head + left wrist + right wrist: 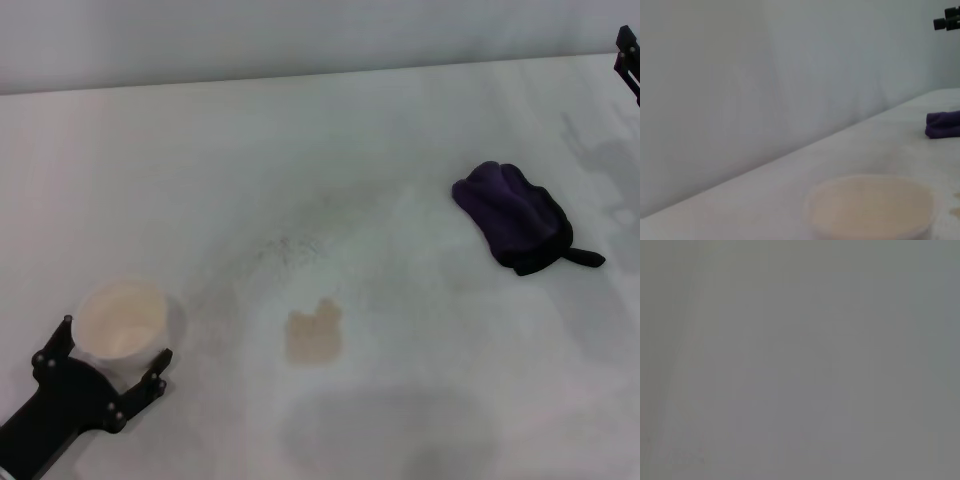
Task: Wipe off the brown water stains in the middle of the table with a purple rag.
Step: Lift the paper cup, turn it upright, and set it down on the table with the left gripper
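The left gripper (112, 365) reaches in low at the tabletop's (400, 130) near left corner, spread around one white cup (121, 320). The right gripper (628, 55) hangs at the far right edge; it is open. One purple rag (513, 218) lies right of one brown stain (314, 332) at mid-tabletop

Bare test bench: plain white table (300, 140) against a blank grey wall (740, 75).
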Controlling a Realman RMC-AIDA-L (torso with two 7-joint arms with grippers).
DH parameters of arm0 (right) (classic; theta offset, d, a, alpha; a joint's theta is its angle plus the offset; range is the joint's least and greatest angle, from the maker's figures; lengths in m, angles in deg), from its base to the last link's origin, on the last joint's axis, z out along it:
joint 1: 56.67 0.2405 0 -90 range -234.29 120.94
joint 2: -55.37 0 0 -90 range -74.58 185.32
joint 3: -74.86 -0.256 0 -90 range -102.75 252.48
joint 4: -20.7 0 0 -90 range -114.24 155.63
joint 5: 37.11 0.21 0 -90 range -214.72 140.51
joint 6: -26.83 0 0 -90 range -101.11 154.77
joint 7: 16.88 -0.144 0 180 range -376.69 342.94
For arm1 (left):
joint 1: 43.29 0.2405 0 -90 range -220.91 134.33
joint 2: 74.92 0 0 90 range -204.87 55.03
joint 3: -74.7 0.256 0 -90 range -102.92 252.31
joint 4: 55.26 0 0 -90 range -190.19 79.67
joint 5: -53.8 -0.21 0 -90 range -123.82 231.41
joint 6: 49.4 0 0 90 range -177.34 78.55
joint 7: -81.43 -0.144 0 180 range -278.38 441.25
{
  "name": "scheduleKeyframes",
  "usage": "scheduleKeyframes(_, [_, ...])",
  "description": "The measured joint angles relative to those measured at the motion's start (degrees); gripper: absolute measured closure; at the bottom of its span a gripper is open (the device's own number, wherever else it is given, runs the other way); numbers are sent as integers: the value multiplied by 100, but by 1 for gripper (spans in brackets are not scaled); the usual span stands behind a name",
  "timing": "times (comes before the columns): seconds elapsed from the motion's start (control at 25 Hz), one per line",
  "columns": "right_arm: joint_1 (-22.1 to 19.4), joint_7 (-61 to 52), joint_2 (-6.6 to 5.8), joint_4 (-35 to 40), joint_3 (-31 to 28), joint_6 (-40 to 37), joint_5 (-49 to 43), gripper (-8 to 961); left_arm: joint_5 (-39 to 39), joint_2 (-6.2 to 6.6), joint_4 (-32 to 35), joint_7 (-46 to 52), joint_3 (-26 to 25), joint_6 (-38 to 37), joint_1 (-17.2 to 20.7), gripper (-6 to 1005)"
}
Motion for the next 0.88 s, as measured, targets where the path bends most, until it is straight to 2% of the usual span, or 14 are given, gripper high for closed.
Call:
scheduleKeyframes(0.2, [-5,1,0,0,0,0,0,176,2,-6,-17,12,-7,-6,18,107])
scheduleKeyframes(0.56, [-4,21,0,0,0,-2,-1,177,62,-12,19,-17,-16,-62,212,108])
scheduleKeyframes(0.88, [17,48,14,55,0,-16,-2,177,231,-20,-8,-35,-26,-538,510,109])
